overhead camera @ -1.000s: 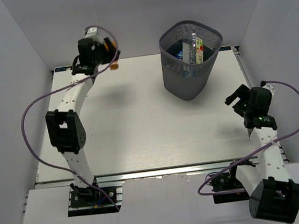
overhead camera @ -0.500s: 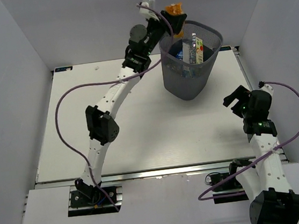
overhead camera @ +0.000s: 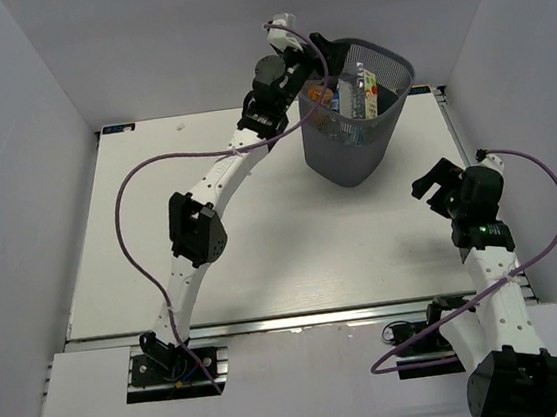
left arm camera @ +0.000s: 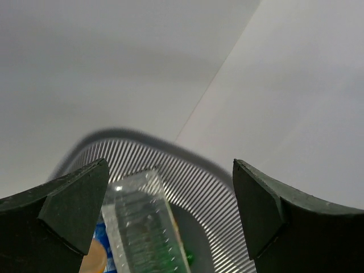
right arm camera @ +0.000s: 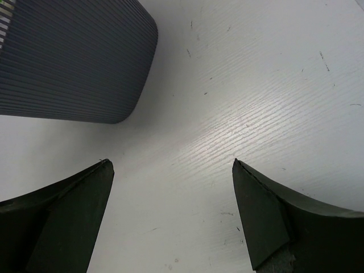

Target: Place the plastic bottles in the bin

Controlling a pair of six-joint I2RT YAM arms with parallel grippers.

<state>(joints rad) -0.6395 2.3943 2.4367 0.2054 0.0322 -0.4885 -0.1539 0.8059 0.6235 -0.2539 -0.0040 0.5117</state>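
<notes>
Over left rim of bin (overhead camera: pixel 351 155): left gripper (overhead camera: pixel 330 57) hangs with fingers spread wide, nothing between them. Just below it, orange bottle (overhead camera: pixel 320 91) sits inside bin, against left wall. Beside orange one, squarish clear bottle (overhead camera: pixel 356 94) with colourful label leans upright among other bottles, with blue labels showing deeper down. Right gripper (overhead camera: pixel 435 183) sits low over table (overhead camera: pixel 241 233), right of bin and apart from it, fingers spread wide, holding nothing.

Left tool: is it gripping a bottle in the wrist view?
No, the left tool stands open over the bin, and the clear bottle stands upright inside it, untouched.
</notes>
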